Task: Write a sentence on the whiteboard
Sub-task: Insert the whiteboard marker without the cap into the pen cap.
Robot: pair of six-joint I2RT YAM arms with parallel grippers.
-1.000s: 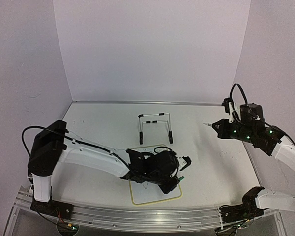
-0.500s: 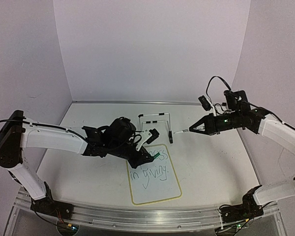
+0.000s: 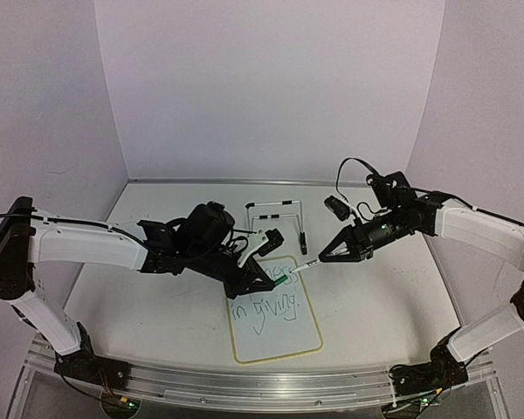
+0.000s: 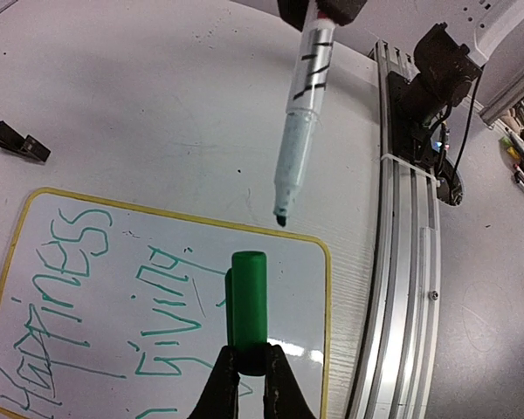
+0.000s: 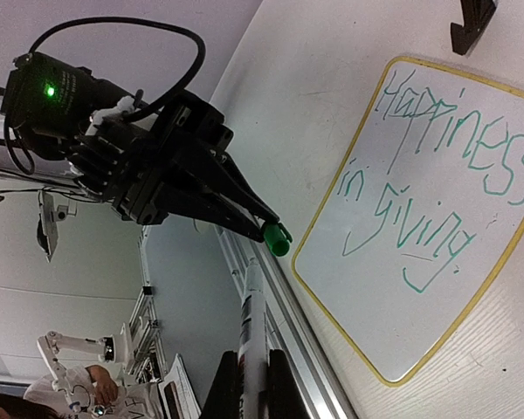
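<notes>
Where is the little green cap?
Left wrist view: the green plastic cap is pinched in the left claw over the yellow-rimmed whiteboard, near the white marker.

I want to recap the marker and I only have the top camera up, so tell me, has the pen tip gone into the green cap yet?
Observer: Not yet. In the left wrist view the pen tip hangs apart from the green cap, beyond its end and off to one side.
Operator: How is the cap held?
Observer: The left jaws are shut on its base, most of it sticking out toward the pen.
Operator: The arm covers part of the top line here. What does it say?
Observer: The right wrist view shows the sentence whole on the whiteboard: "Happiness in giving".
</notes>
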